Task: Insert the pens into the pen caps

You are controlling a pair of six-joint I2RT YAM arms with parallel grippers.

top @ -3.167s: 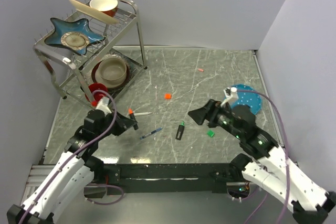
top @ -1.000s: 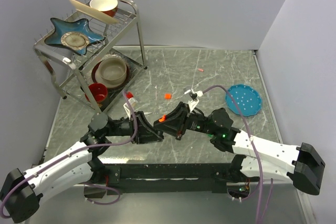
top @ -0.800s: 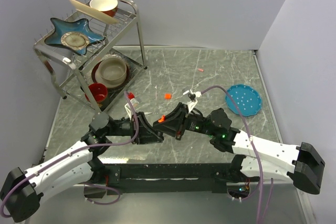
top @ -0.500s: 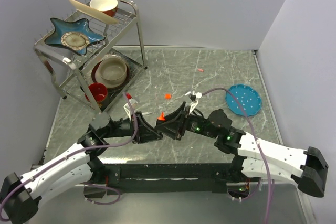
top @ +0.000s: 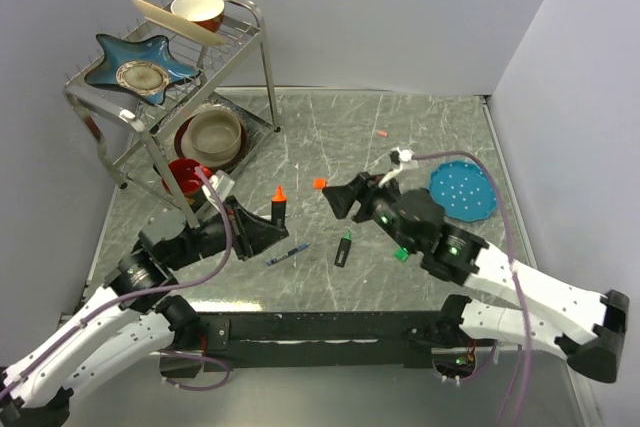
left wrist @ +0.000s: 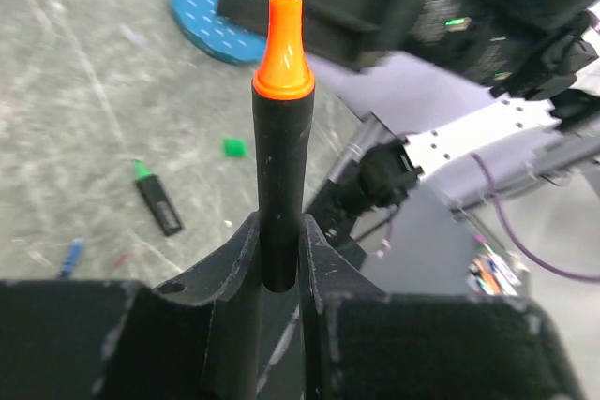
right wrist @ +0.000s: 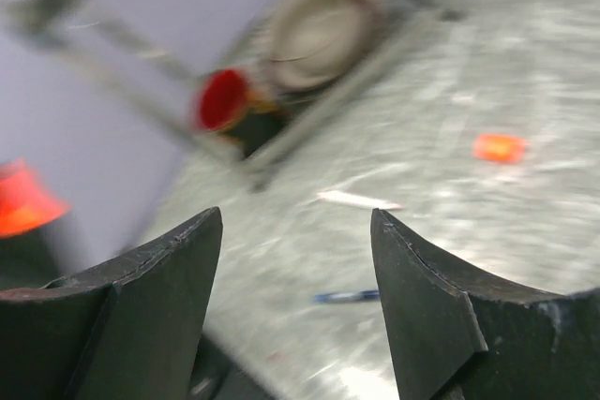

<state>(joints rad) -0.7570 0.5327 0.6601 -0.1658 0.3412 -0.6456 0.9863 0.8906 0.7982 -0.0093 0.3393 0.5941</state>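
Observation:
My left gripper (top: 268, 231) is shut on a stubby black highlighter (top: 279, 209) and holds it upright above the table. In the left wrist view the highlighter (left wrist: 279, 156) stands between my fingers (left wrist: 242, 250), its orange tip bare. My right gripper (top: 336, 197) is open and empty, off to the right of the highlighter. The orange cap (top: 319, 184) lies just behind it and shows in the right wrist view (right wrist: 499, 147). A second black highlighter (top: 343, 249), green-tipped, and the blue ballpoint (top: 288, 254) lie on the table. The green cap (top: 401, 254) and pink cap (top: 381, 133) lie apart. The white-pink pen (right wrist: 361, 200) shows in the right wrist view.
A metal dish rack (top: 160, 107) with bowls, a star plate and a red cup (top: 185, 175) stands at the back left. A blue perforated plate (top: 464, 190) lies at the right. Grey walls close in the table on three sides.
The two grippers, which met over the table's middle, have drawn apart. The left one pulled back left with the highlighter; the right one swung back right and stands open.

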